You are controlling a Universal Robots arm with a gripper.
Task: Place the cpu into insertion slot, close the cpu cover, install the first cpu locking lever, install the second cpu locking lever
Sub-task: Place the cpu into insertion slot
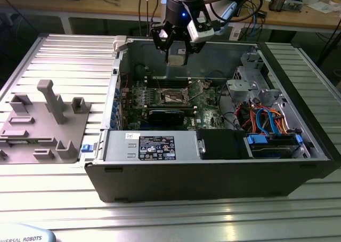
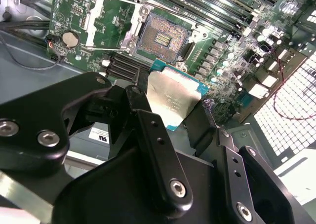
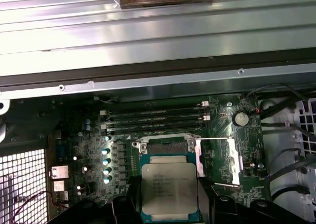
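- Exterior view shows you the gripper hanging over the open computer case, near the case's far wall and above the green motherboard.
- Its grip is clenched on the cpu. In the second wrist view you see the black fingers pressed against opposite edges of the cpu, with its dull silver top toward the camera.
- You find the cpu in the air, apart from the motherboard and not seated in the insertion slot.
- The insertion slot lies uncovered near the middle of the motherboard, its dark contact field showing inside the silvery rim.
- The cpu cover is swung open off the insertion slot, lying just beside it on the side toward the coin cell battery.
- In the first wrist view, the cpu overlaps one edge of the insertion slot. The open cpu cover sits beside them, and the long memory slots run between the insertion slot and the case wall.
- On the ribbed metal table, at the exterior view's left of the case, you have a grey fixture.
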